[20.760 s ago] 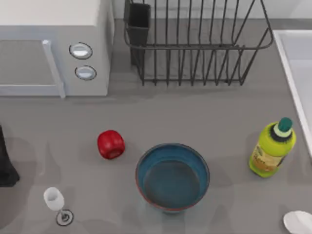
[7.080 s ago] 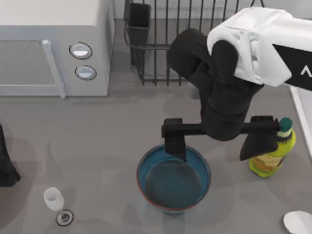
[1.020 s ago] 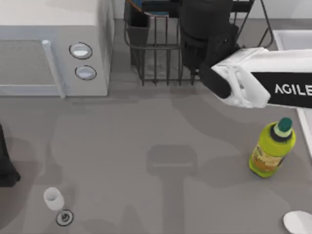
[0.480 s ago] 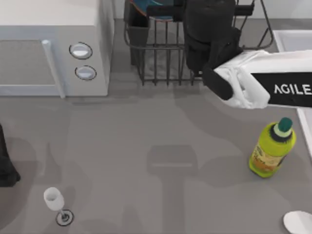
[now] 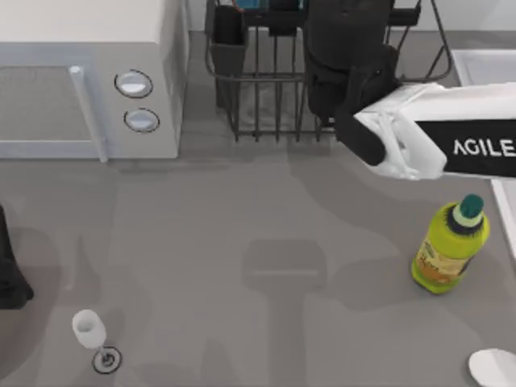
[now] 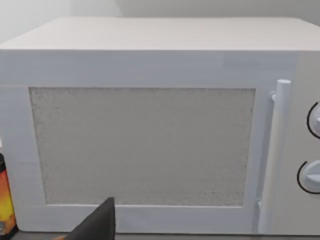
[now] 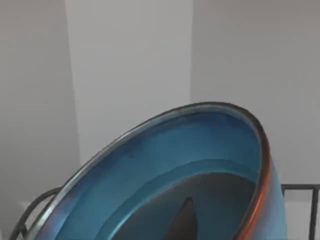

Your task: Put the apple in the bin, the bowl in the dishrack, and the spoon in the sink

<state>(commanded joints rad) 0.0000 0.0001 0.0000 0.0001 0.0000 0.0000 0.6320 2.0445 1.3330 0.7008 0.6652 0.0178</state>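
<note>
My right gripper (image 5: 334,10) is over the back of the black wire dishrack (image 5: 266,105), shut on the bowl. In the right wrist view the bowl (image 7: 200,150) hangs tilted, teal-blue inside with a reddish-brown rim. One dark fingertip (image 7: 184,222) sits inside it, and rack wires show below. The small white spoon (image 5: 493,367) lies at the table's front right corner. The white sink (image 5: 477,60) runs along the right edge. The apple and the bin are out of view. My left arm (image 5: 8,270) is parked at the left edge, facing the microwave (image 6: 145,140).
A white microwave (image 5: 81,81) with two knobs stands at the back left, beside the rack's dark cutlery cup (image 5: 230,40). A yellow-green bottle (image 5: 447,246) stands at the right, between the spoon and my right arm. A small stemmed glass (image 5: 90,330) stands at the front left.
Since 20.8 s ago the apple and the bowl have left the table. Over the last second the bowl has slipped farther toward the back of the rack; the right arm has barely shifted.
</note>
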